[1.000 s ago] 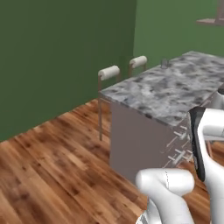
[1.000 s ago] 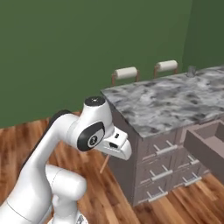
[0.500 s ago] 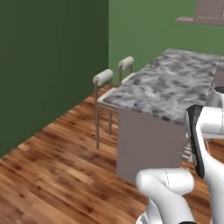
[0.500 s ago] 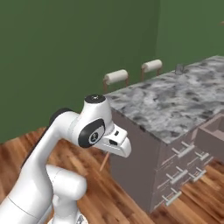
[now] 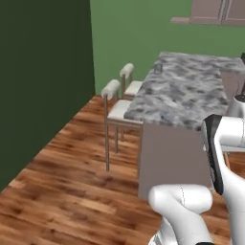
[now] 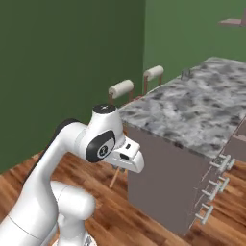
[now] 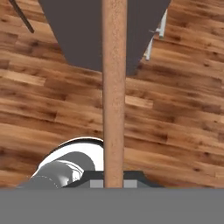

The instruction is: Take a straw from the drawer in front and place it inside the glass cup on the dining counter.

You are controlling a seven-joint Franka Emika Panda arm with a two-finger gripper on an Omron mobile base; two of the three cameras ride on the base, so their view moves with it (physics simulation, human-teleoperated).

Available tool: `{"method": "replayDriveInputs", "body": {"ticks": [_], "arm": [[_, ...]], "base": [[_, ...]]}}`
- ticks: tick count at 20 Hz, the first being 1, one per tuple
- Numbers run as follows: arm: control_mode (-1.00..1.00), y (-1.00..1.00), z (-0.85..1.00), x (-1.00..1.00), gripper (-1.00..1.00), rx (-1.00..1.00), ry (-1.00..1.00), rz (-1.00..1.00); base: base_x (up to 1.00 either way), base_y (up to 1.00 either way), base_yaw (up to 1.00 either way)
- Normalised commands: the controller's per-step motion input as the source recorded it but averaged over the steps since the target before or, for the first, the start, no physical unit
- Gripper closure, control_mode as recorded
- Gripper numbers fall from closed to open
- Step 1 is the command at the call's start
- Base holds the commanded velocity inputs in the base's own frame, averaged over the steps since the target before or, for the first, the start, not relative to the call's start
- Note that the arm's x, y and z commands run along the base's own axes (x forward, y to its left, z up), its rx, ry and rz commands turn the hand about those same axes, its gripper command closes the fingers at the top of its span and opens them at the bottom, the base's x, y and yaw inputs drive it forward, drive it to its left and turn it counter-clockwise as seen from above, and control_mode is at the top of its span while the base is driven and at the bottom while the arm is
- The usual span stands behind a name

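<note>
A tan straw runs straight up the middle of the hand view, with my gripper shut on its lower end. In the right base view the straw pokes down out of the gripper, which hangs over the wooden floor beside the dining counter. The small glass cup stands upright near the far left edge of the marbled dining counter. A column of taupe drawer fronts with silver handles shows on the counter's side; which one is the drawer I cannot tell.
Two stools with white padded backs stand along the counter's left side, against the dark green wall. Wooden floor lies between me and the counter's end panel. A shelf hangs on the far wall.
The whole picture has shifted: the base has moved, so the counter now shows end-on and nearer. The arm keeps the same pose, still shut on the straw.
</note>
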Motion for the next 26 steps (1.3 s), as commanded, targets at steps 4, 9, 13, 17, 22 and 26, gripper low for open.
{"method": "replayDriveInputs", "body": {"ticks": [4, 9, 13, 17, 22, 26], "arm": [[1.0, 0.0, 0.0, 0.0, 1.0, 0.0, 0.0, 0.0], [1.0, 0.0, 0.0, 0.0, 1.0, 0.0, 0.0, 0.0], [1.0, 0.0, 0.0, 0.0, 1.0, 0.0, 0.0, 0.0], [1.0, 0.0, 0.0, 0.0, 1.0, 0.0, 0.0, 0.0], [1.0, 0.0, 0.0, 0.0, 1.0, 0.0, 0.0, 0.0], [1.0, 0.0, 0.0, 0.0, 1.0, 0.0, 0.0, 0.0]], "base": [[0.13, 1.0, -0.45], [0.1, 1.0, -0.49], [0.14, 1.0, -0.51], [0.1, 1.0, -0.47], [0.06, 1.0, -0.47], [0.1, 1.0, -0.48]]}}
